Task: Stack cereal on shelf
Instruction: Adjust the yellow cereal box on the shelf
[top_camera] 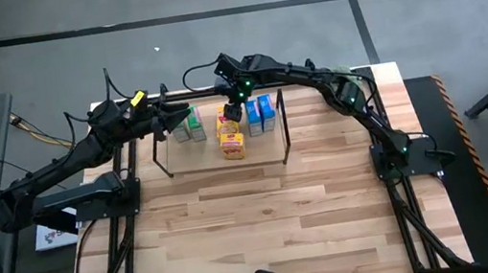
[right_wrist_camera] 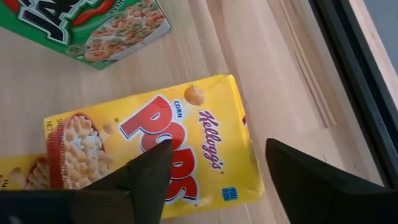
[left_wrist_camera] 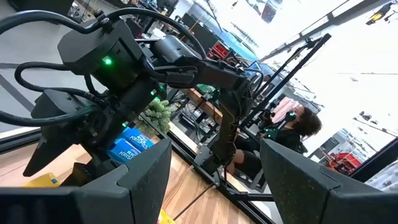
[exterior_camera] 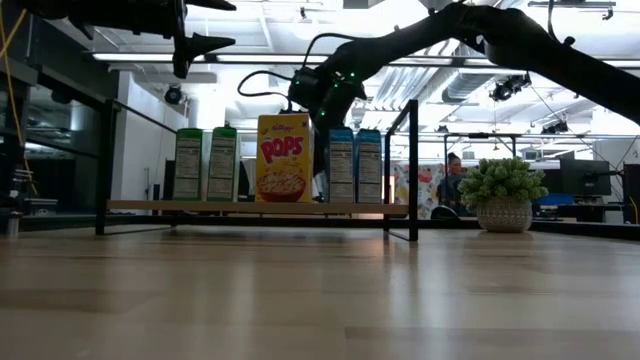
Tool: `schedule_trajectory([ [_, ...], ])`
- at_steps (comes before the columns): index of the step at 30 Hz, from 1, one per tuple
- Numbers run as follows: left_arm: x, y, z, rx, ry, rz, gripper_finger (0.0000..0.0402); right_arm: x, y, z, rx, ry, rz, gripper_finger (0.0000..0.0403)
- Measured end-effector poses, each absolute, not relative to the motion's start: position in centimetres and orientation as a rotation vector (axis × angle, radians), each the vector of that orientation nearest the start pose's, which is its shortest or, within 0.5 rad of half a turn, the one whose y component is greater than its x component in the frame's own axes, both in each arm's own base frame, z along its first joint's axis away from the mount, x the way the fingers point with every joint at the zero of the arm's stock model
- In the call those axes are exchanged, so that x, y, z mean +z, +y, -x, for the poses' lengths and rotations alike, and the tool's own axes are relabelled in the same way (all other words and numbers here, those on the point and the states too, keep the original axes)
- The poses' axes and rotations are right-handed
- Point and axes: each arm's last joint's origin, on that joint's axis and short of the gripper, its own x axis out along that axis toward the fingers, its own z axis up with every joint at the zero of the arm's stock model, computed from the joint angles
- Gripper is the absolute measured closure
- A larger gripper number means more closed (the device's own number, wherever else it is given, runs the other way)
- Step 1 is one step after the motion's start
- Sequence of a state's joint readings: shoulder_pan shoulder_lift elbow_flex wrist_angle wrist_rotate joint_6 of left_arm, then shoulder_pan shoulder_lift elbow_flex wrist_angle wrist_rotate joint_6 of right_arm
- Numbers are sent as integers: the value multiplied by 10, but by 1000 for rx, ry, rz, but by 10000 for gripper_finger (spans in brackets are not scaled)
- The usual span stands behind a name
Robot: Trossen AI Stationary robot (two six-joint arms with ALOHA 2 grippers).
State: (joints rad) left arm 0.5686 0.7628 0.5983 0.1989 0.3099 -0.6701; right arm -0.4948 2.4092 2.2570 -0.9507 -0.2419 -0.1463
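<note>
Jaws: right gripper (right_wrist_camera: 214,177) spread wide, empty, poised over the yellow Corn Pops box (right_wrist_camera: 180,146); left gripper (left_wrist_camera: 214,180) also spread, holding nothing.

Yellow box stands on the shelf (exterior_camera: 260,207) mid-board. Green boxes (exterior_camera: 205,164) at its 9 o'clock in the low view, blue boxes (exterior_camera: 355,165) at its 3 o'clock, all upright in a row.

Handling, judged: thin cardboard, light, stiff along edges, faces dent under squeeze, glossy print may slip. Best hold across the narrow sides near the top, gentle pressure.

Left gripper hovers at the shelf's 9 o'clock end in the high view. Potted plant (exterior_camera: 503,195) off past the shelf's 3 o'clock end in the low view.
</note>
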Motion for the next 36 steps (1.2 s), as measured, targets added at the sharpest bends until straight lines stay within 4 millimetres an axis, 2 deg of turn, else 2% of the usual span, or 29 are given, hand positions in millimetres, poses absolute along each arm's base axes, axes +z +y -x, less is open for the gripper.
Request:
schedule_trajectory([
  [8, 308, 87, -153, 237, -118, 661, 165, 216, -235, -454, -152, 1045, -268, 221],
  [15, 308, 87, -153, 232, -116, 661, 165, 215, -235, -454, -152, 1048, -271, 245],
  [21, 308, 87, -153, 232, -116, 661, 165, 201, -235, -455, -162, 1093, -278, 270],
  [26, 308, 87, -153, 232, -115, 661, 165, 198, -236, -456, -165, 1098, -276, 316],
  [32, 308, 87, -153, 232, -115, 661, 165, 200, -237, -456, -162, 1088, -275, 390],
  [36, 308, 87, -153, 233, -115, 660, 165, 200, -237, -457, -159, 1085, -276, 398],
])
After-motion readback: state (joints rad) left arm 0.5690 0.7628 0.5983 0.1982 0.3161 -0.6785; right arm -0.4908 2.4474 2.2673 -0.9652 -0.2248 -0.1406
